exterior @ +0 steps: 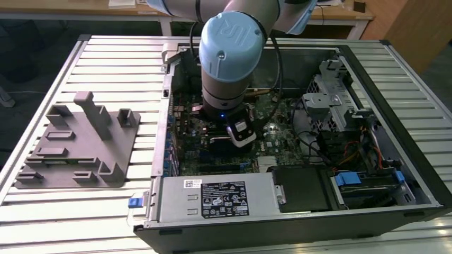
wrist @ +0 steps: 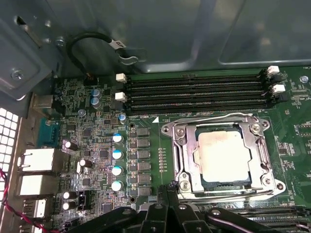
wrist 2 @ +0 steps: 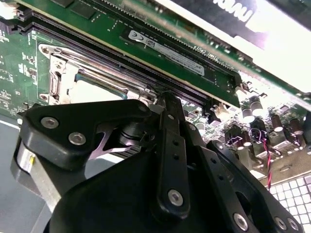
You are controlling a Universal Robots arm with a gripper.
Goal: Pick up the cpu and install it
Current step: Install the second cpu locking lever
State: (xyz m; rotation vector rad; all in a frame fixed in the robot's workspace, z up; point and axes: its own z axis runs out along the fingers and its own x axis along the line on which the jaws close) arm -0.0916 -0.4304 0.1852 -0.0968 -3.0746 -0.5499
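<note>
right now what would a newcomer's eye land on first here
The big arm reaching down into the open computer case in the exterior view. In the first wrist view, the cpu sits in its metal-framed socket on the green motherboard, with the pincer's black linkage just beside it.

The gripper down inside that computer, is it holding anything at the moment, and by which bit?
Nothing seems to be held. The cpu lies in the metal-framed socket on the motherboard, apart from the gripper beside it.
</note>
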